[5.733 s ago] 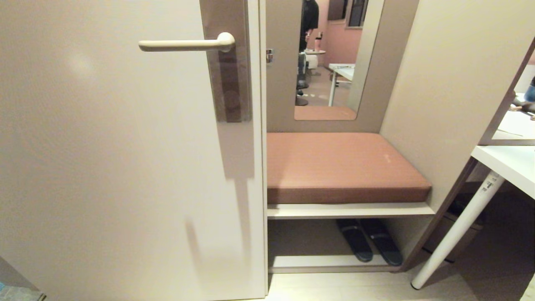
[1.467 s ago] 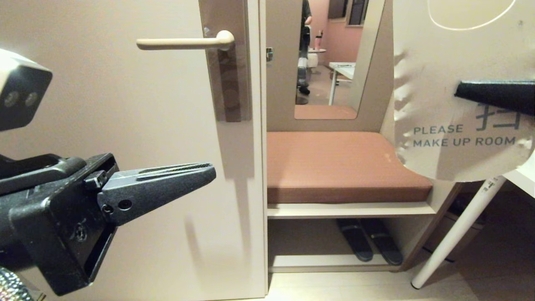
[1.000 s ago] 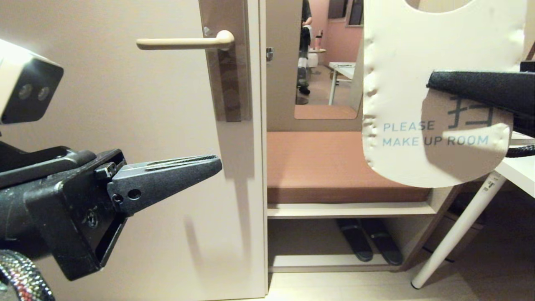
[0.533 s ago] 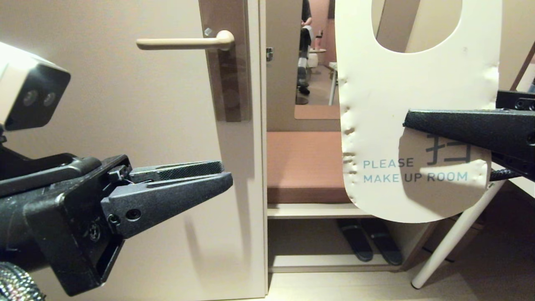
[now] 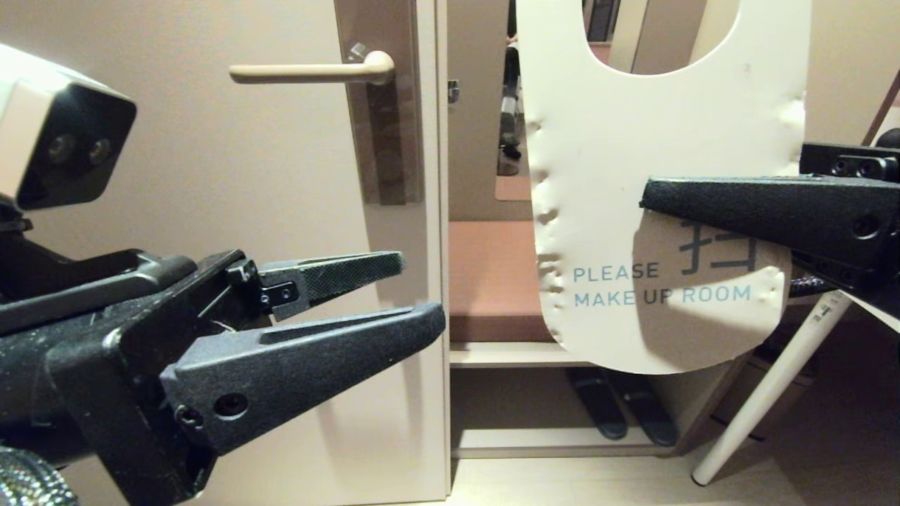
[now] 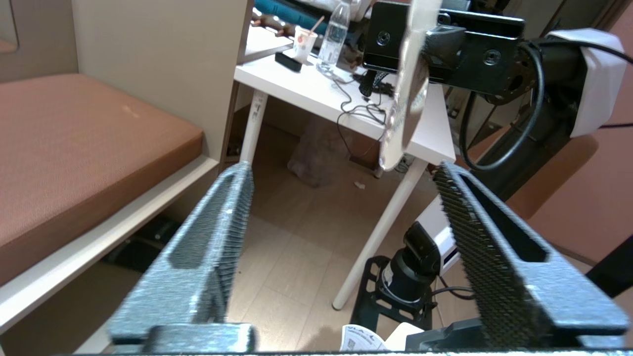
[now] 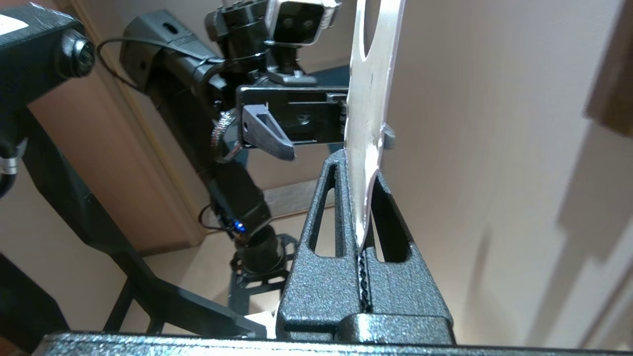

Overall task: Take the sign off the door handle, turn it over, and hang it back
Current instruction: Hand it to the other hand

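The sign [image 5: 633,140] hangs upright at the right of the head view, its white "PLEASE MAKE UP ROOM" side facing me and its hole at the top. My right gripper [image 5: 650,197] comes in level from the right, shut on the sign's lower half. The right wrist view shows the sign [image 7: 368,99] edge-on, pinched between the right gripper's [image 7: 358,168] jaws. My left gripper [image 5: 420,289] stands open and holds nothing, pointing right at the sign from a little left of it. The door handle [image 5: 309,70] is bare, on its backplate [image 5: 383,140].
The cream door [image 5: 176,176] fills the left. Beside it is a bench with a brown cushion [image 5: 489,281], and dark slippers [image 5: 619,407] lie on the shelf below. A white table leg [image 5: 766,393] slants at the right. A person [image 5: 508,105] shows in the background.
My left gripper has gone from shut to open and has edged right. The right gripper has carried the sign leftward and higher, closer to the left gripper.
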{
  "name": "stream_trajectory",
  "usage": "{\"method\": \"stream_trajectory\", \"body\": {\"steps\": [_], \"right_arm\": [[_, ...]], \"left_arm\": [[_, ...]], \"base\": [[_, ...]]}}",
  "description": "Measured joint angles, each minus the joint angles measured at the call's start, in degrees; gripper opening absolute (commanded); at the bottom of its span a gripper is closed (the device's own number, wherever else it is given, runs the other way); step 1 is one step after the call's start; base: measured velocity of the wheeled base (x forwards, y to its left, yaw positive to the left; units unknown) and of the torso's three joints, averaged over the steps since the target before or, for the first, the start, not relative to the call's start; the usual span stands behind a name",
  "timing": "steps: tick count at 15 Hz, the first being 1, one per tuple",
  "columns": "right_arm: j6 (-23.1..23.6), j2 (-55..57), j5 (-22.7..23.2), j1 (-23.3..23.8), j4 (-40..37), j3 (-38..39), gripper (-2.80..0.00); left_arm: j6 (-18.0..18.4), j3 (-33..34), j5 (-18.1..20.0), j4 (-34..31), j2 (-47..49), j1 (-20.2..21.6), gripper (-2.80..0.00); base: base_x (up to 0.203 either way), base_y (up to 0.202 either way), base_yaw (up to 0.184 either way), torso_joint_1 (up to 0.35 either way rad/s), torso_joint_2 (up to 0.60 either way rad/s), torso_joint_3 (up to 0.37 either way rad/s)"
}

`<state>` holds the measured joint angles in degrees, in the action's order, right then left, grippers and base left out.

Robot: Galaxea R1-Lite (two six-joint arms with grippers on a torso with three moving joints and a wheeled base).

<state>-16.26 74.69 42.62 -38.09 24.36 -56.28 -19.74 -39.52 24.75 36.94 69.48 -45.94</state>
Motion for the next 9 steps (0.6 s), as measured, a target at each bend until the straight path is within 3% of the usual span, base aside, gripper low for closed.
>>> {"method": "stream_trajectory", "body": {"steps": [9], "right_arm": [[0.01,2.07,0.01,-2.43,0.33,0.27,-2.80]], "left_arm": [[0.17,0.41,0.35,0.93,1.63,-2.19,0.00]], "base": [[0.000,0.000,0.000,0.000,0.00,0.000]]}}
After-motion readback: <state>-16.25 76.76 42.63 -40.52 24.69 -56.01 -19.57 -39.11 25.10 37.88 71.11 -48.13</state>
